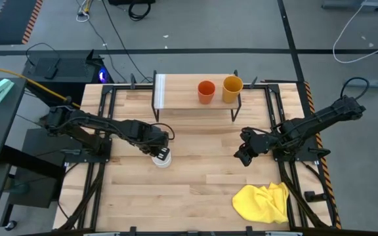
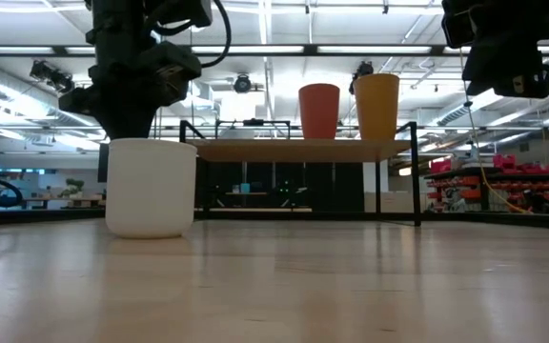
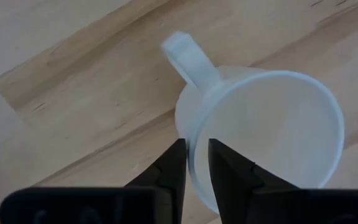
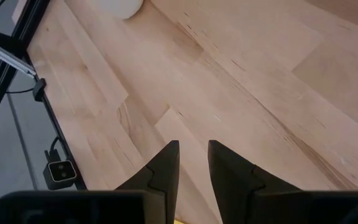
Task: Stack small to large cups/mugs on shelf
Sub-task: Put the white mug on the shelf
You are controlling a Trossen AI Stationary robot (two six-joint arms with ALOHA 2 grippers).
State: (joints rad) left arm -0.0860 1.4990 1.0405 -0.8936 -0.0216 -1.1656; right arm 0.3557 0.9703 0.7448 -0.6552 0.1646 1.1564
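On the big wooden table (image 1: 189, 190) sits a white mug (image 1: 162, 159), near the middle and a bit to the left; it stands upright on the bare wood, and its handle (image 3: 188, 56) sticks out to one side. Right above it is the left gripper (image 3: 196, 163); its two dark fingers are closing on the mug's thin rim, one inside and one outside. At the far side of the table stands the shelf (image 1: 182, 99), a low rack with a light wood top and thin black legs; on top of it are the orange-red cup (image 1: 206, 91) and the taller yellow-orange cup (image 1: 232, 88), side by side and close together. The right gripper (image 4: 193, 158) hangs over bare wood on the right side of the table, well away from the cups; its fingers are a little apart and hold nothing. A yellow cloth (image 1: 262, 202) lies crumpled near the front right corner; around the table is a grey floor (image 1: 195, 26) with cables, and long ceiling lights (image 2: 274, 48) shine in the room behind.
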